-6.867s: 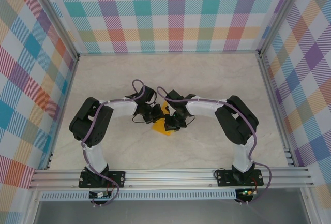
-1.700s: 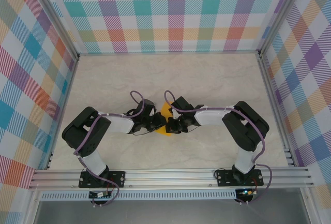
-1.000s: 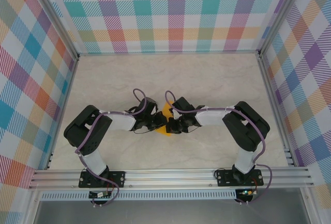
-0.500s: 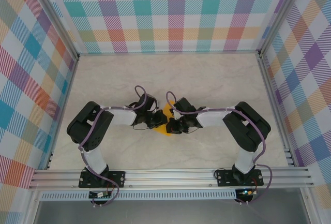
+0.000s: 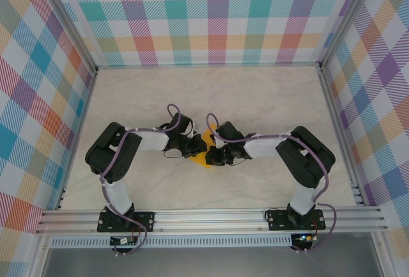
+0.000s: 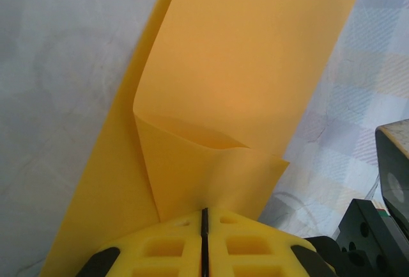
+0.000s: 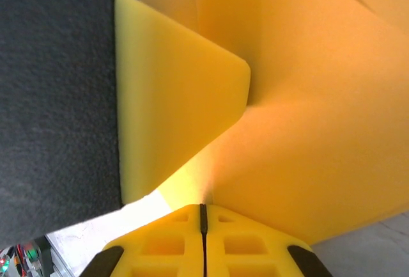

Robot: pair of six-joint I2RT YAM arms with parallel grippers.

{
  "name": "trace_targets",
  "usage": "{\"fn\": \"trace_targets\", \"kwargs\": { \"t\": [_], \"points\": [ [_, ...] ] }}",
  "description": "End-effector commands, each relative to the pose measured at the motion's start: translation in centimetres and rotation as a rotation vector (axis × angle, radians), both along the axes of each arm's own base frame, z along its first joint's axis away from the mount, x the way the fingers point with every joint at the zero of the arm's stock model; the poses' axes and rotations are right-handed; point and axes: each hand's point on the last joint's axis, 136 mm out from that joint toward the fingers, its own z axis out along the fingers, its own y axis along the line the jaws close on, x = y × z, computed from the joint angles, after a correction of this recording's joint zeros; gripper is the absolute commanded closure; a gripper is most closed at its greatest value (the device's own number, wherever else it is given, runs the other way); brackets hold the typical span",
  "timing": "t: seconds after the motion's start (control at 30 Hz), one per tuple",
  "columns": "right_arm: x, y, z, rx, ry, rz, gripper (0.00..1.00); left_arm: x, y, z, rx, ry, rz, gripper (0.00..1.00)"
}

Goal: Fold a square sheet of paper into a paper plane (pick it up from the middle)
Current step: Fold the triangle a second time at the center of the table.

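The square sheet of paper (image 5: 205, 153), orange-yellow and folded into layers, lies under my two grippers on the table's middle. In the left wrist view the paper (image 6: 243, 79) shows a long flat panel with a folded flap below it. Its lower edge runs into my left gripper (image 6: 204, 213), whose yellow pads are shut and press on it. In the right wrist view the paper (image 7: 319, 117) rises from my right gripper (image 7: 203, 208), shut on it. The left gripper's yellow pad (image 7: 172, 110) presses the sheet right beside it. From above, the left gripper (image 5: 195, 151) and right gripper (image 5: 215, 157) nearly touch.
The pale marble-patterned table (image 5: 211, 98) is walled by checked panels on three sides, with aluminium posts (image 5: 326, 85) at the corners. Both arm bases sit on the rail (image 5: 204, 218) at the near edge. Purple cables loop over the wrists.
Over the last second the left arm's elbow has swung up and its gripper has edged right, closer to the right gripper. Both stay shut, the left pressing on the paper.
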Motion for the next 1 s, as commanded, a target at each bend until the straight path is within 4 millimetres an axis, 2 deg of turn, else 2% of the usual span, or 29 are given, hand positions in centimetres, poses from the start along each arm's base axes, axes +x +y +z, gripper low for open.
{"fn": "trace_targets", "kwargs": {
  "t": [0.0,0.3,0.73,0.97],
  "points": [
    [-7.7,-8.4,-7.0,-0.37,0.267,0.014,0.94,6.3,6.2,-3.3,0.253,-0.138,0.223,0.91],
    [-7.9,-8.7,-7.0,-0.375,0.265,0.01,0.94,7.9,6.8,-2.5,0.264,-0.166,0.244,0.91],
    [-7.9,-8.9,-6.9,-0.38,0.263,0.003,0.94,9.2,8.2,-2.5,0.274,-0.167,0.267,0.91],
    [-7.1,-8.2,-5.5,-0.344,0.222,-0.002,0.93,11.0,8.3,-0.4,0.315,-0.215,0.238,0.91]
  ]
}}
